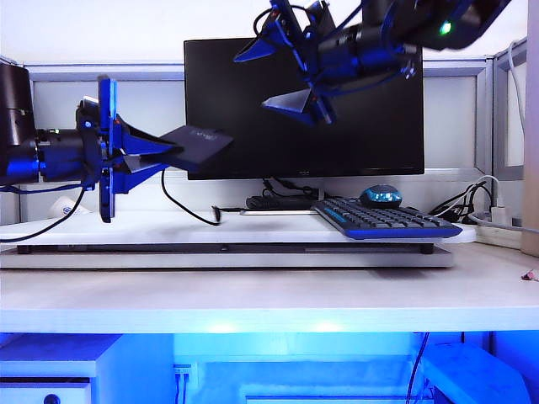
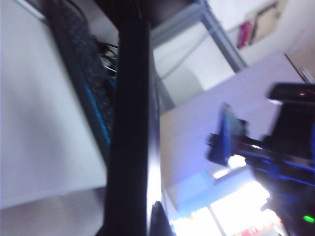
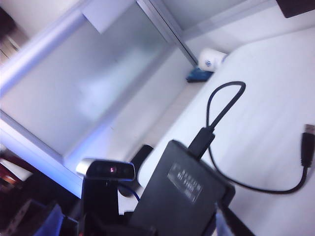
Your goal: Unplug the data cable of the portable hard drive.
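From the front, the left end effector (image 1: 156, 150) reaches in from the left side, pinching the portable hard drive (image 1: 198, 143) by one end and holding it up off the white board (image 1: 253, 231) on the desk (image 1: 269, 295). The drive's long axis runs roughly level, its free end aimed toward the monitor (image 1: 303, 109). The right end effector (image 1: 286, 71) hangs high in front of the screen with its blue fingers spread wide, gripping nothing.

The right wrist camera gives what the front view cannot: the drive (image 3: 182, 196) seen flat-on, a matte black slab with a pale rectangle of faint lettering (too blurred to read). The data cable (image 3: 221, 113) is still plugged into its short end; the thin black cord loops away, doubles back and trails over the white surface to a free plug (image 3: 307, 142).

In the left wrist view the drive (image 2: 130, 123) shows only as a dark edge-on bar, with the keyboard (image 2: 91, 98) behind it and the other arm's blue end effector (image 2: 226, 135) off to one side, blurred.

From the front the cable (image 1: 185, 206) droops to the board, well left of the keyboard (image 1: 387, 220) and mouse (image 1: 381, 196).
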Robot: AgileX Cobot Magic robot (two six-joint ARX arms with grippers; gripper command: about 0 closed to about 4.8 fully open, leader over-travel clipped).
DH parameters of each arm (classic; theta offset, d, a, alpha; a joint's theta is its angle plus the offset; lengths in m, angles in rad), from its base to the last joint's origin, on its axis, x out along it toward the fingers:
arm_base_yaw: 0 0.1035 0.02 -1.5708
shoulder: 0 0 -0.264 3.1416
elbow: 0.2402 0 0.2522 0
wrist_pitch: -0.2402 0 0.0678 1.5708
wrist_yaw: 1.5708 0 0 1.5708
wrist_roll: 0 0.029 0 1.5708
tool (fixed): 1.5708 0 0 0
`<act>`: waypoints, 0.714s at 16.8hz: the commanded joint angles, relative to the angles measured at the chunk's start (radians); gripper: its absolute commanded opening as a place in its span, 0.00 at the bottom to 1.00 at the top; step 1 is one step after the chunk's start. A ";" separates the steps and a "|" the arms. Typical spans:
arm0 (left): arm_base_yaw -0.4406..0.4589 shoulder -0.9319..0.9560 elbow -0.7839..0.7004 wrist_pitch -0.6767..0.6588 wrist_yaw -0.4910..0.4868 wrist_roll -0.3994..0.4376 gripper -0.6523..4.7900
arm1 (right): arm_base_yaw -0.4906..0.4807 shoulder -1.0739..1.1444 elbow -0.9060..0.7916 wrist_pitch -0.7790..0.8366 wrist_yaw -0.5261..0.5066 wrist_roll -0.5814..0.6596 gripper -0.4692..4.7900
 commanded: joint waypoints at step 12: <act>0.001 -0.009 0.027 0.122 0.129 -0.012 0.11 | 0.039 0.273 0.326 0.050 -0.120 0.200 0.70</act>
